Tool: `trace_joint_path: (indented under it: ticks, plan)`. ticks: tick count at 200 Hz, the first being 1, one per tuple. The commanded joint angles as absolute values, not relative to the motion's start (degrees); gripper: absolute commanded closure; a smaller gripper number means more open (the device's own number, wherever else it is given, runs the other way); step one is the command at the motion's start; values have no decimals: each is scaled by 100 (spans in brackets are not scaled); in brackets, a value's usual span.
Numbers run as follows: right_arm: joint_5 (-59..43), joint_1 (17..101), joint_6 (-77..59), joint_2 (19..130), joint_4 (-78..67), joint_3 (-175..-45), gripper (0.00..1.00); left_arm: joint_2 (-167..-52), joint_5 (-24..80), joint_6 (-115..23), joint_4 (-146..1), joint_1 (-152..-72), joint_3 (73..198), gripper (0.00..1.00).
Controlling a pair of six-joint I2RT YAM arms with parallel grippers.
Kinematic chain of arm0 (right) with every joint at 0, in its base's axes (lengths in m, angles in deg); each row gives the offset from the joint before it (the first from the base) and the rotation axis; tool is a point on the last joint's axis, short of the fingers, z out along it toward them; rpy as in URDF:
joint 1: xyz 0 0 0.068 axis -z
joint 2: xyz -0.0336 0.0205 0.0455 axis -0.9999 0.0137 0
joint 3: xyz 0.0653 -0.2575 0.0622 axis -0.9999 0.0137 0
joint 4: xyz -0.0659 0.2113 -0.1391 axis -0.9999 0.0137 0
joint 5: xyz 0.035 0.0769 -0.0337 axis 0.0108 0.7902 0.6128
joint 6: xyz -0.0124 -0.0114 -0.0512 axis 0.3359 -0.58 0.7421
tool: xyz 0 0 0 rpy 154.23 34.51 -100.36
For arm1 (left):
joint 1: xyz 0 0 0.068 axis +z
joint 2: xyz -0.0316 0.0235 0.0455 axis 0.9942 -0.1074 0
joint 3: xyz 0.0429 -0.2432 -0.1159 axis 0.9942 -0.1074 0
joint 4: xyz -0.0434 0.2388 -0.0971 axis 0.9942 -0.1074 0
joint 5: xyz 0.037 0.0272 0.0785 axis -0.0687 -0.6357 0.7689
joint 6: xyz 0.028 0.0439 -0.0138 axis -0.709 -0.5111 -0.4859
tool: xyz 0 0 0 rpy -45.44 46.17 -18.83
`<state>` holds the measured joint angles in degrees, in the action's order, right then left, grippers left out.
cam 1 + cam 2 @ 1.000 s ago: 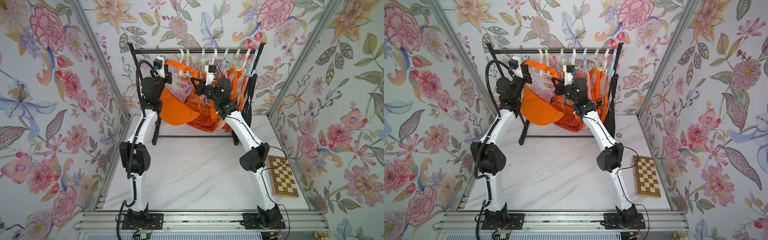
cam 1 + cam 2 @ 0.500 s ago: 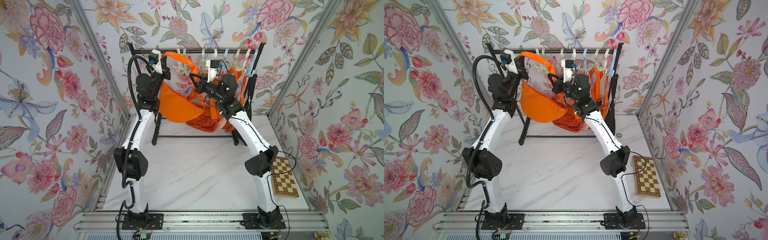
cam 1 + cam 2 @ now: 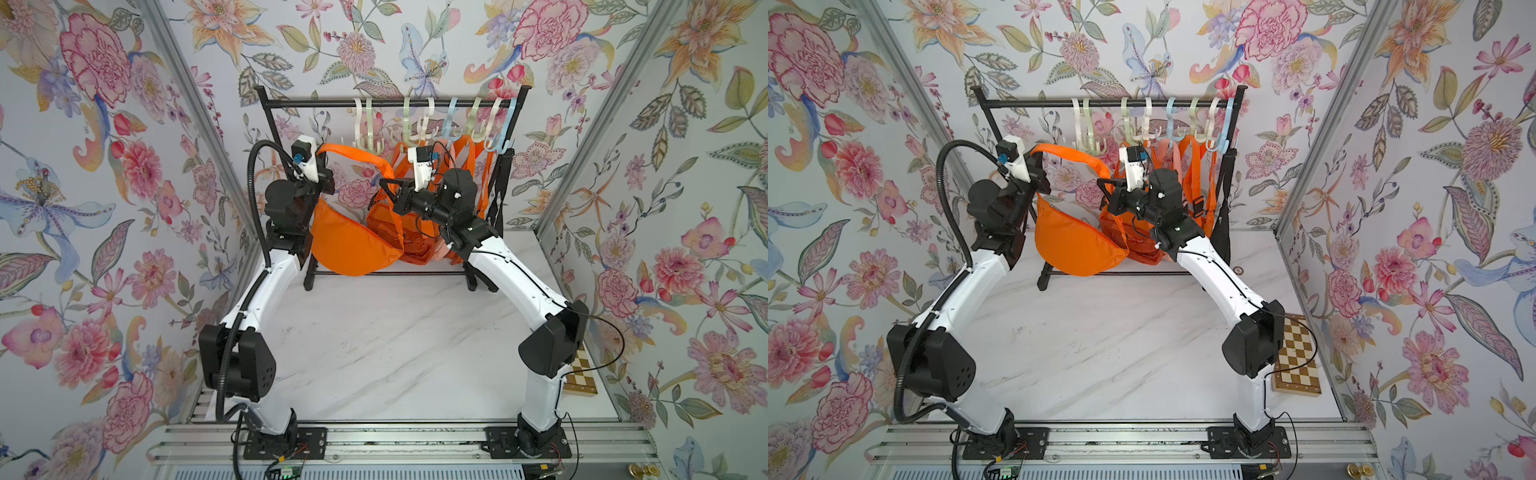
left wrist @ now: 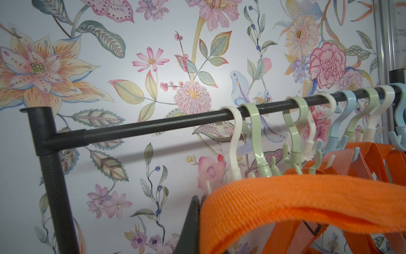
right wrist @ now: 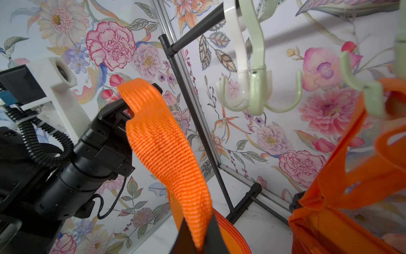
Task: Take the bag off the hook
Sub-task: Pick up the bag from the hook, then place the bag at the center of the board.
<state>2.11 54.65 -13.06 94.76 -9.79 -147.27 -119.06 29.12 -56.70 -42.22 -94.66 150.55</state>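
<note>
Bag slung lengthwise L-R, belly down, strap clamped in L pincer, R pincer.

The bag is plain bright orange; its strap is orange with a fine woven rib. The rack is black. The hooks are white, pale green and light blue. The wallpaper has pink and orange flowers on pale grey. The table is white marble with grey veins. The chessboard has brown and cream squares.
</note>
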Motion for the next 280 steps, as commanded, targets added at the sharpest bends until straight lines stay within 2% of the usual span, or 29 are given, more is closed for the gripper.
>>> trace_joint_path:
  ticks: [1, 80, 167, 183, 220, 248, 280]
  plan:
    - [353, 5309, -1114, 8868, -1240, -14176, 100, -11088, 3272, -5822, -3779, -9537, 14372, 100]
    - [-95, 4387, -755, 7235, -1363, -11751, 100, -8778, 3914, -5742, -4321, -9807, 11624, 100]
    - [-861, 3324, -831, 6618, -1329, -10786, 100, -6461, 4476, -5755, -6621, -9813, 10478, 100]
    - [-1105, 3371, -1006, 6811, -1369, -10786, 100, -6443, 4745, -5726, -7045, -9805, 10503, 100]
    - [-865, 3555, -1371, 7719, -1623, -10983, 100, -6956, 5652, -4992, -7918, -9781, 10607, 100]
    - [-554, 3670, -1675, 8513, -1942, -11149, 100, -6939, 6311, -4514, -7608, -9754, 9960, 100]
    - [-115, 3875, -1787, 9586, -1797, -11868, 100, -7173, 6534, -4332, -7006, -9632, 9352, 100]
